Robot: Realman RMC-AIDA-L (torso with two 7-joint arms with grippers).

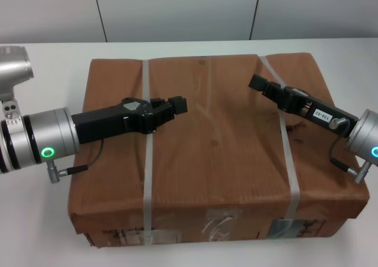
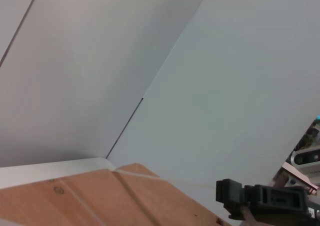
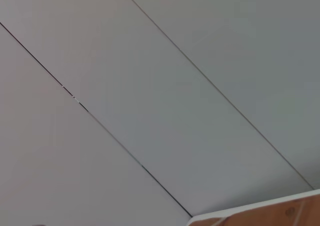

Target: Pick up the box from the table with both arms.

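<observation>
We see the box (image 1: 212,149) lying flat on the desk (image 1: 53,60), filling most of it, labelled side toward the near edge. Our left pincer (image 1: 177,105) hangs above the box's left half, over one strap (image 1: 146,160); our right pincer (image 1: 257,82) hangs above the right half, toward the far edge, by the other strap (image 1: 288,160). Both pincers are nearly together. We judge the box stiff but bulky, probably heavy, its cardboard smooth enough to slip. It is too wide for one pincer, so we would press in on the left and right sides, or hook the straps.
</observation>
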